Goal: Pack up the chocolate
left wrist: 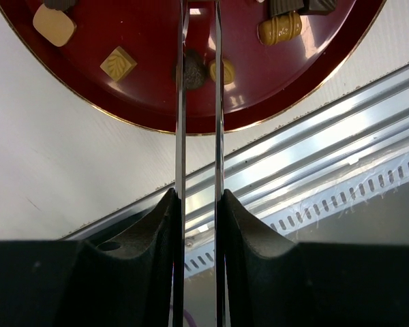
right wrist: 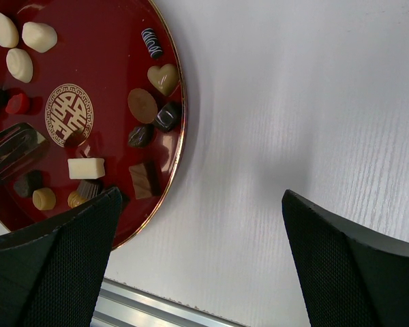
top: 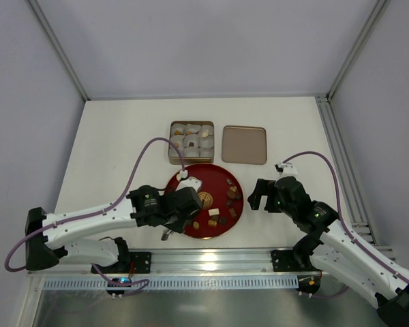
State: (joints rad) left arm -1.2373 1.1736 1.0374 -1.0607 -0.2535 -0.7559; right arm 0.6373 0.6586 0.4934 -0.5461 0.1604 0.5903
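Our left gripper, with long metal tweezer blades nearly together, straddles a small dark chocolate on the round red lacquer plate. We judge it could squirt sideways. Our right gripper hangs apart over the white table.

Overhead view, two close wrist views, all sharing the red plate.

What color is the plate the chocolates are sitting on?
Dark red with a thin gold rim and a gold emblem; the plate shows best in the right wrist view.
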